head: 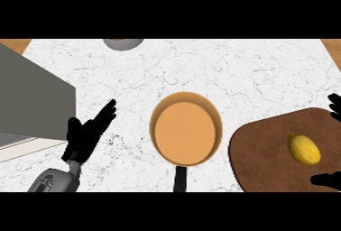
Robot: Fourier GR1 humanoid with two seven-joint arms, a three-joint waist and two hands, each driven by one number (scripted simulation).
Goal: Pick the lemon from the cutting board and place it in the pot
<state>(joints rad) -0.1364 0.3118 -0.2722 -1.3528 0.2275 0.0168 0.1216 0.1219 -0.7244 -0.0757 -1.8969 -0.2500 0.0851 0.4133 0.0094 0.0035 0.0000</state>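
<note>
A yellow lemon (304, 149) lies on the dark brown cutting board (266, 153) at the right of the counter. Left of the board stands the pot (186, 127), orange inside, with its black handle (180, 178) pointing toward me. My right hand (335, 106) shows only at the right edge: fingers above the lemon and the thumb below it, spread wide and not touching the fruit, so it is open. My left hand (87, 131) rests open at the left, fingers up, well away from the pot.
A large grey box (30, 99) fills the left side beside my left hand. A grey bowl (123, 43) sits at the far edge of the white marble counter (253, 76).
</note>
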